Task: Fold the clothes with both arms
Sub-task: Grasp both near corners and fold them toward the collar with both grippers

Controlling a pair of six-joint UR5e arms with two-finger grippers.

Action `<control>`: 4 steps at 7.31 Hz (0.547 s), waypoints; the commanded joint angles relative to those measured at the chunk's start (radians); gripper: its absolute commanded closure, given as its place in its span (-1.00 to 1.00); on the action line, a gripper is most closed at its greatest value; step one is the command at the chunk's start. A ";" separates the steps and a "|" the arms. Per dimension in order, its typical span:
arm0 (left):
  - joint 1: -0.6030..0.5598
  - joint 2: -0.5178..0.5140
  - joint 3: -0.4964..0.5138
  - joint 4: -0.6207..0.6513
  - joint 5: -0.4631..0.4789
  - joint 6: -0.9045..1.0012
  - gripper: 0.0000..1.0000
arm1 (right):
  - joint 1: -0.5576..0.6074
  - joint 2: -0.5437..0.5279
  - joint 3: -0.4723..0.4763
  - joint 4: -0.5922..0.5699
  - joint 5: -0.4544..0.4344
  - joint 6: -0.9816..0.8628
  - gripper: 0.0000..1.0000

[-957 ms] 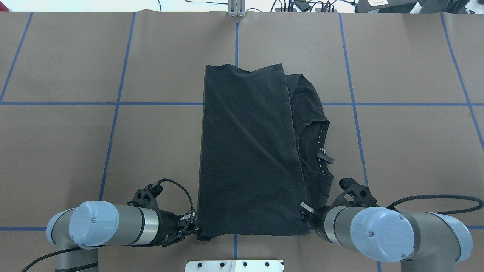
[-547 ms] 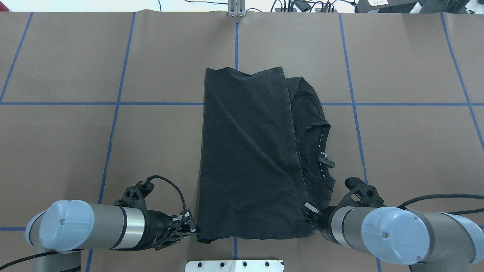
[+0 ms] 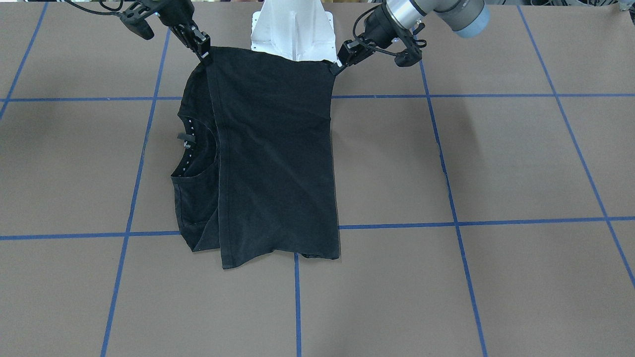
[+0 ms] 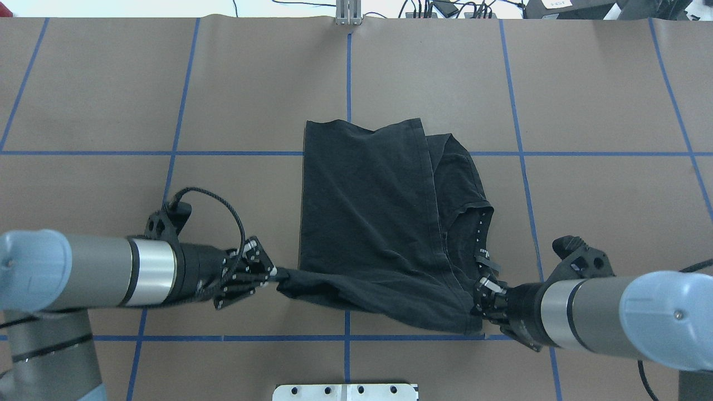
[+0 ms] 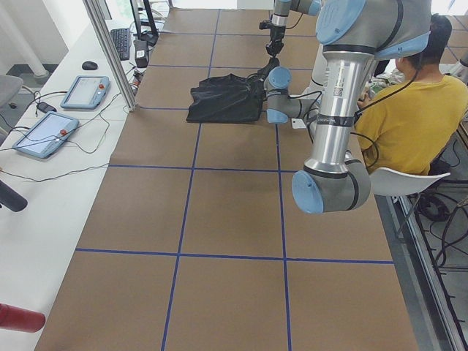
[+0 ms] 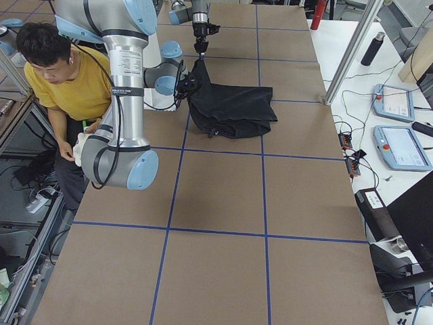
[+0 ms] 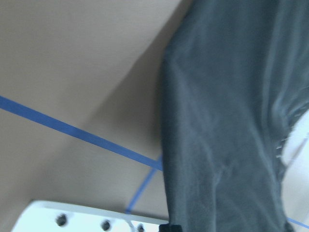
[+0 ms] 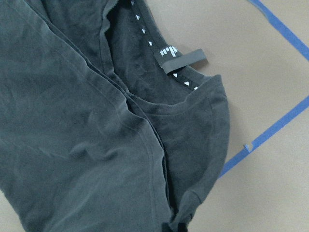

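Observation:
The black T-shirt (image 4: 367,211) is folded into a long band on the brown table; it also shows in the front view (image 3: 273,158). Its near edge is lifted off the table while its far end lies flat. My left gripper (image 4: 273,273) is shut on the near left corner, seen at the right in the front view (image 3: 338,66). My right gripper (image 4: 478,295) is shut on the near right corner by the collar, seen in the front view (image 3: 204,55). The collar with its label (image 8: 182,60) shows in the right wrist view. The graphic is hidden.
The table is brown paper with blue tape lines (image 4: 348,72). A white mounting plate (image 4: 345,391) sits at the near edge between the arms. An operator in a yellow shirt (image 6: 64,81) sits beside the robot. Tablets (image 6: 399,145) and cables lie on a side bench.
Both grippers have risen and moved forward with the near corners of the shirt. The near edge has lifted off the table, and the far edge has slid a little toward me.

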State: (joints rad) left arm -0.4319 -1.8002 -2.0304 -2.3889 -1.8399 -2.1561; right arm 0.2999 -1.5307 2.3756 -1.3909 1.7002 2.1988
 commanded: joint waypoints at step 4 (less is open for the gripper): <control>-0.300 -0.314 0.415 0.076 -0.122 0.074 1.00 | 0.439 0.487 -0.586 -0.083 0.314 -0.192 1.00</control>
State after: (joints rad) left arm -0.6878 -2.0937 -1.6643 -2.3168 -1.9508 -2.1249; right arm 0.6646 -1.1651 1.9748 -1.4715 1.9706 2.0995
